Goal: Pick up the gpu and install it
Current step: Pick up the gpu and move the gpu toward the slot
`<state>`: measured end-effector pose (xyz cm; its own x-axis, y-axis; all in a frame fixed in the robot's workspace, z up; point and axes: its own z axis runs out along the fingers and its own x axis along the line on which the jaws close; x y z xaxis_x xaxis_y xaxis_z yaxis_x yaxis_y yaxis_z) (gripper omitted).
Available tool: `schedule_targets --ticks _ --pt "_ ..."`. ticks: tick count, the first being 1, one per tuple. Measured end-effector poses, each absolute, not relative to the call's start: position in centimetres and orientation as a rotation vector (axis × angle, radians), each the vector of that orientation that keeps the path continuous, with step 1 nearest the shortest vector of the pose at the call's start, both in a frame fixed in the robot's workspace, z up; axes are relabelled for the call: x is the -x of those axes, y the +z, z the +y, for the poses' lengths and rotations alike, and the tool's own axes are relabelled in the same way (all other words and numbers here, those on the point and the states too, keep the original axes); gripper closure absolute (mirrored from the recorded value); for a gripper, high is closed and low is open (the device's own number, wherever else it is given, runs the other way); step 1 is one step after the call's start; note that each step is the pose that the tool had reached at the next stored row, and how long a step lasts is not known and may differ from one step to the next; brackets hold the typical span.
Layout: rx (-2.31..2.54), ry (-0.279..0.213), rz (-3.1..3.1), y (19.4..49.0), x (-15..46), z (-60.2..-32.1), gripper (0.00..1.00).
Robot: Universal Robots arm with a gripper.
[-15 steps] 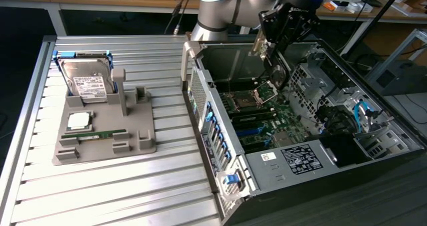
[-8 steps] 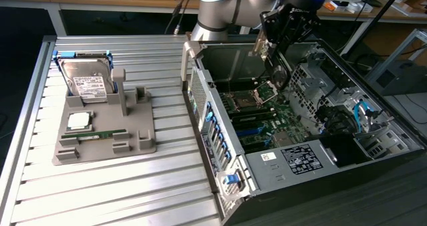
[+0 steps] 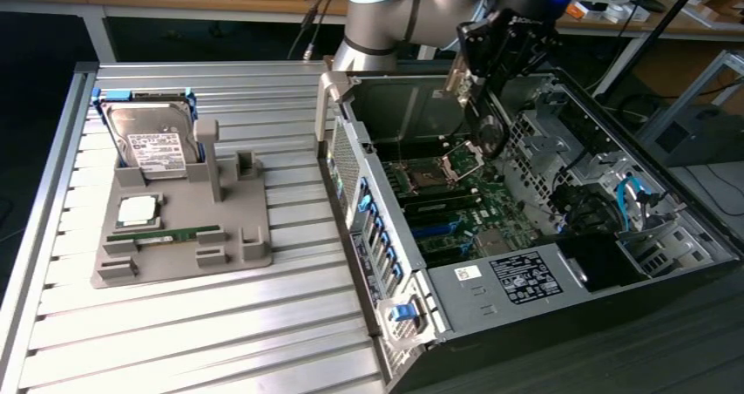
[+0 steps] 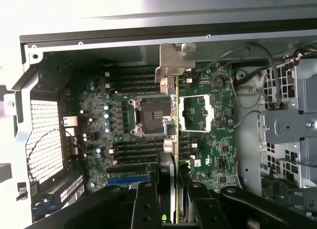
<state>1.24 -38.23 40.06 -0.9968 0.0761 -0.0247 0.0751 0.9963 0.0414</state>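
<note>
My gripper hangs over the open computer case, shut on the gpu, a thin dark card that points down toward the motherboard. In the wrist view the gpu appears edge-on as a thin blade with a pale metal bracket at its far end. It runs beside the CPU socket. The two black fingers of the gripper clamp it from both sides. The card is above the board and touches no slot that I can see.
A grey parts holder on the slatted table at the exterior view's left carries a silver hard drive, a CPU chip and a green memory stick. Drive bays and cables crowd the case's right side. Case walls surround the board.
</note>
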Motion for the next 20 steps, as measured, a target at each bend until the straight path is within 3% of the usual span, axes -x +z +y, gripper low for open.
schedule_targets --ticks 20 --pt "-0.118 0.063 3.113 39.7 -2.6 -38.3 0.73"
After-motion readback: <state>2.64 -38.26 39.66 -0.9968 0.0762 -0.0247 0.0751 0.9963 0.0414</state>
